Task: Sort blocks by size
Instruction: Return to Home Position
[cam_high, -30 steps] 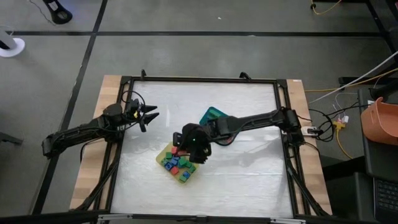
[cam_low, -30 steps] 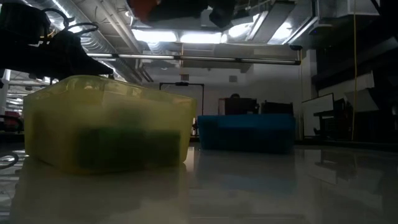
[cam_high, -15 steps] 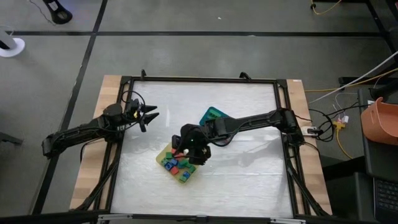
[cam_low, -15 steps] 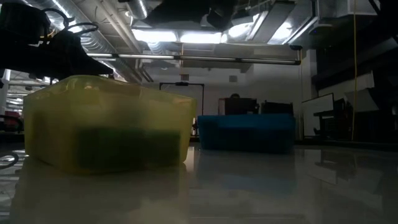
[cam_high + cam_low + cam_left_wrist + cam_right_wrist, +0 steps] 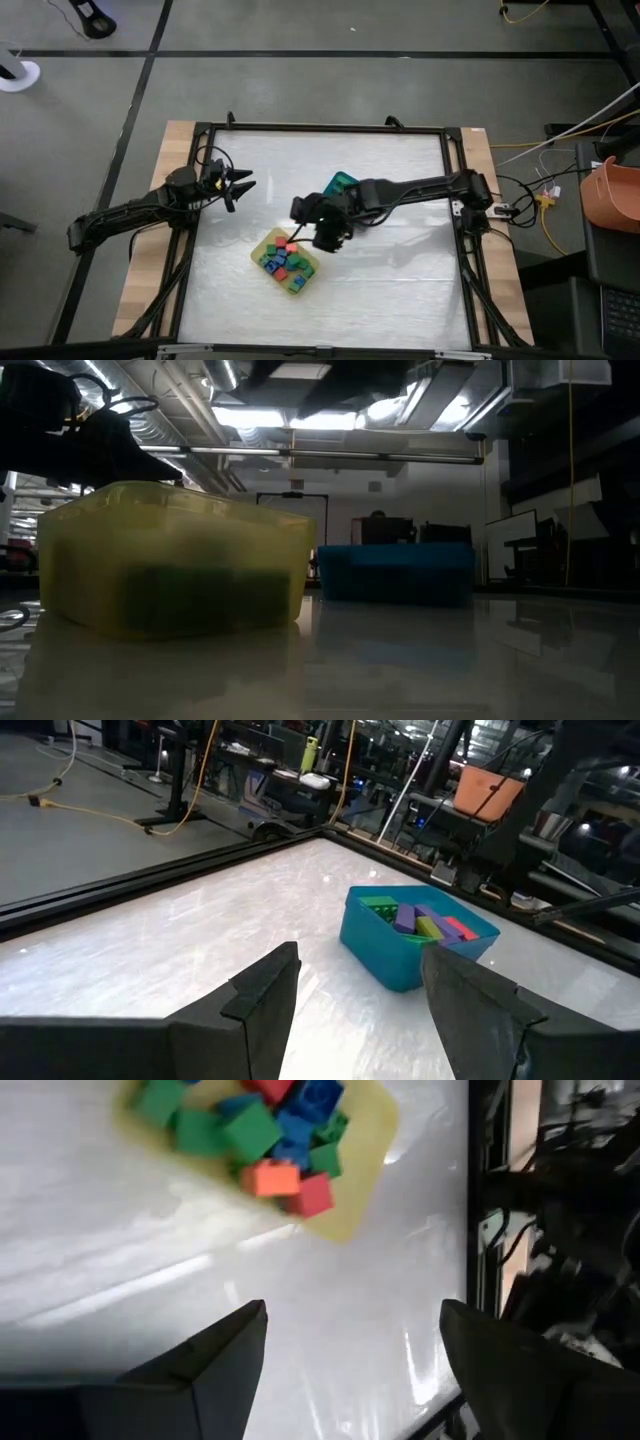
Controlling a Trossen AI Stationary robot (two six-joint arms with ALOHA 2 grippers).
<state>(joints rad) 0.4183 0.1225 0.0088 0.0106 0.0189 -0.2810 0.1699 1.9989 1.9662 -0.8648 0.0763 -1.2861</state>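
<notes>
1. Right gripper [image 5: 326, 240] hangs above the table between the two trays, just beside the yellow tray [image 5: 295, 288]. Fingers are spread, with nothing between them in the right wrist view.
2. Left gripper [image 5: 240, 185] sits near the table's left edge, well apart from both trays. Its fingers are also spread and empty.
3. Short blocks [image 5: 283, 262] in green, red, blue and orange are piled in the yellow tray near the table's middle.
4. The teal tray [image 5: 385, 945] holds longer bars [image 5: 420, 923] in green, purple, yellow and red.
5. No loose blocks show on the table [image 5: 400, 290].
</notes>
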